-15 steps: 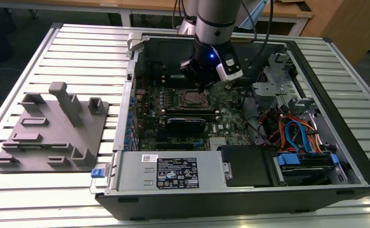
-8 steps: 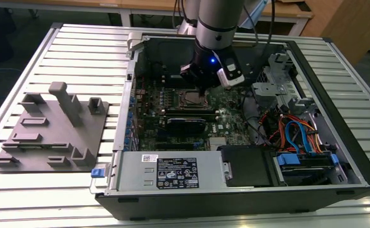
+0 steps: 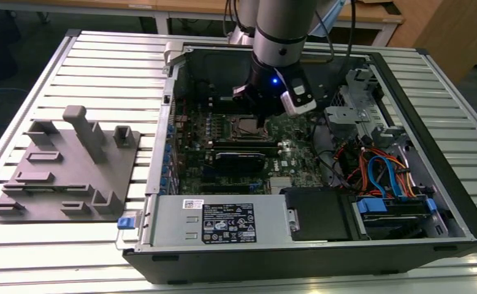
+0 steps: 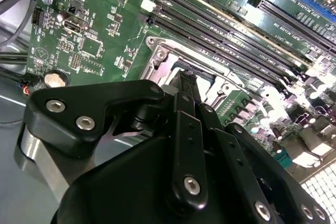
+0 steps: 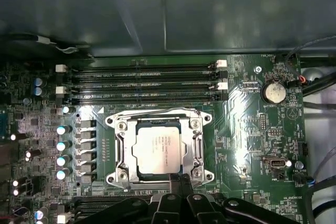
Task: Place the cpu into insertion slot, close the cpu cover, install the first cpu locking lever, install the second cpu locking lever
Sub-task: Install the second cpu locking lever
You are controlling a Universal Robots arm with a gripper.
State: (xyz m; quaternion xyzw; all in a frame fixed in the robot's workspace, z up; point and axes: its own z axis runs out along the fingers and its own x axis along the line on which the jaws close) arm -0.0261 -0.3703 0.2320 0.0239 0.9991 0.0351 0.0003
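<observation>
The cpu [image 5: 157, 148], a pale silver square chip, lies flat in the insertion slot [image 5: 118, 173] on the green motherboard. The silvery cpu cover [image 5: 197, 142] is down over it, framing the chip through its window. A thin wire lever [image 5: 152, 114] runs along one edge of the socket. My gripper [image 5: 180, 178] hangs just above the opposite edge of the socket with its black fingers pressed together, shut, and nothing seen between them. In the exterior view the gripper [image 3: 259, 125] is inside the open computer case, right beside the socket [image 3: 240, 127]. The second wrist view has the fingers [image 4: 185, 93] over the socket's corner [image 4: 160, 56].
Long black memory slots [image 5: 142, 85] run next to the socket, with a coin battery [image 5: 274, 92] beyond. The case walls [image 3: 435, 135] surround the board, with cables [image 3: 377, 171] at the exterior view's right and a power supply [image 3: 214, 222] in front. A grey fixture plate [image 3: 67, 165] lies on the table at the exterior view's left.
</observation>
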